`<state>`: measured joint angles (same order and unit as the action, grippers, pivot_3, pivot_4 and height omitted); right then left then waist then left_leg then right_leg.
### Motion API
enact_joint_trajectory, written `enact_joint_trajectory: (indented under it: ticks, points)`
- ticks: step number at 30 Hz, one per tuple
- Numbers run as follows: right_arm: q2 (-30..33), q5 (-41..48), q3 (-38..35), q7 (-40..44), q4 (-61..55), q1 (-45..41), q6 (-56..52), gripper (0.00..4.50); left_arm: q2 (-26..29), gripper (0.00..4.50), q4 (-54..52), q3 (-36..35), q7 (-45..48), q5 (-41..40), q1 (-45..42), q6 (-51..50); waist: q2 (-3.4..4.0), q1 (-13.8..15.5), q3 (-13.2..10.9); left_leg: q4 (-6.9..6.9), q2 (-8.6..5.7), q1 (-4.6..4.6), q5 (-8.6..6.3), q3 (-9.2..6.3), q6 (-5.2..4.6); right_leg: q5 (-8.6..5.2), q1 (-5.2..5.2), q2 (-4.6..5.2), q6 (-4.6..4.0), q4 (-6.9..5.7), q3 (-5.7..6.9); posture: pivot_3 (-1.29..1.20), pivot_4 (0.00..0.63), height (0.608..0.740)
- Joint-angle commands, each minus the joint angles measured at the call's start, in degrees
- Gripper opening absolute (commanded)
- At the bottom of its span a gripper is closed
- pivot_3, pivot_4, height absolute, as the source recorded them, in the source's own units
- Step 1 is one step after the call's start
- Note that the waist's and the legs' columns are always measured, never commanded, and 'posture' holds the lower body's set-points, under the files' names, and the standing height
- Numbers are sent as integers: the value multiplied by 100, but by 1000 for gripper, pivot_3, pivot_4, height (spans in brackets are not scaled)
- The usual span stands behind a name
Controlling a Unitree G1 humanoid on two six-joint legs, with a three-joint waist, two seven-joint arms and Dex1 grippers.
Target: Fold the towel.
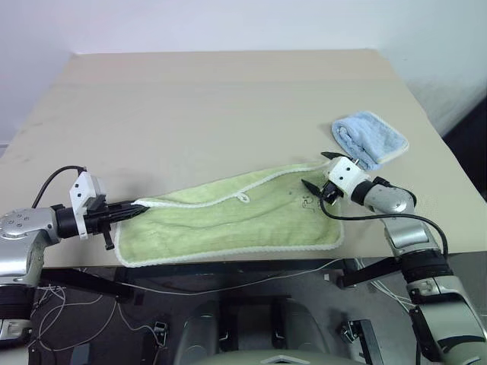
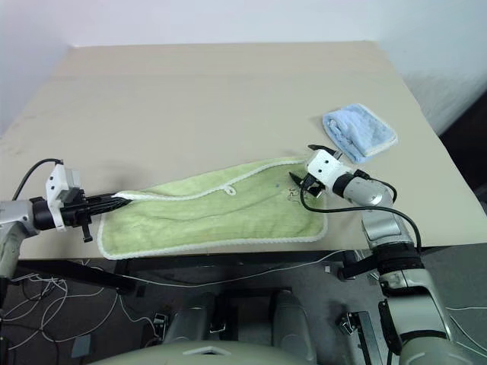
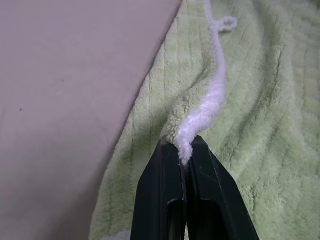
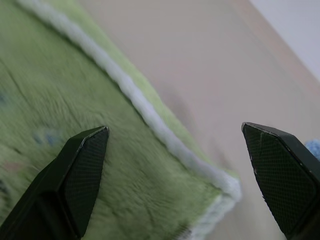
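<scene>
The table (image 1: 228, 99) is carrying the towel (image 1: 228, 220) along its near edge, long axis running left to right. The left gripper (image 1: 135, 207) is pinching the far-left corner's white edging (image 3: 210, 100) tight. The right gripper (image 1: 319, 175) is hovering wide apart, straddling the far-right corner (not yet gripping).

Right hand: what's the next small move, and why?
Probably ease the right hand down onto the towel's far right corner and shut on it. The left hand already pinches the white corded edge at the other end, while the right hand is wide open with that corner lying between its fingers, ungripped. Both corners likely need holding before folding.
</scene>
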<state>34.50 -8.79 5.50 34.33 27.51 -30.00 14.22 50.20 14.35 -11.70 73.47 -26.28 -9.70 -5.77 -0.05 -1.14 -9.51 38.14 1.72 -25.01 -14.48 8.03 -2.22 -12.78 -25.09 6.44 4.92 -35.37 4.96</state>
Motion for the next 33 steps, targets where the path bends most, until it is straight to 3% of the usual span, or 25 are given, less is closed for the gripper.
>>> enact_joint_trajectory:
  ticks: [1, 10, 13, 15, 24, 33]
  points:
    - [204, -467, 132, -379, 583, -371, 478, 4500, 27, 39, -230, -241, -28, -82, 58, 21, 0, 1, 0, 0, 0, 0, 0, 0, 0, 0, 0, 0, 0, 0, 0, 0, 150, 740]
    - [326, -1271, 584, -987, 1543, -860, 1127, 4500, 37, 39, -316, -304, -72, -46, 186, 31, -1, -4, 1, 1, 0, 7, 1, 1, 3, 0, 7, 0, -1, 0, 0, 0, 150, 740]
    - [327, -1337, 654, -1025, 1685, -919, 1222, 3900, 38, 0, -316, -290, -88, -24, 197, 52, -2, -2, 1, 1, 0, 16, 1, 0, 3, -1, 18, 0, -1, 2, 0, 0, 150, 740]
    - [345, -1373, 683, -1052, 1759, -940, 1259, 3259, 38, 0, -318, -281, -100, -14, 206, 62, -2, -1, 1, 1, 0, 19, 1, 0, 3, -1, 22, 0, -1, 2, 0, 0, 150, 740]
    - [392, -1391, 693, -1079, 1852, -977, 1314, 16, 9, 0, -281, -233, -134, 20, 170, 93, -1, -3, 1, 0, 0, 20, 1, 0, 3, -1, 22, 1, -1, 2, 0, 0, 150, 740]
    - [473, -1326, 523, -1248, 1723, -1149, 1282, 16, -209, 0, -21, -351, -466, 30, -175, 156, -1, 6, 0, 0, 0, 21, 1, 0, 3, 0, 23, 1, 0, 1, 0, 0, 150, 740]
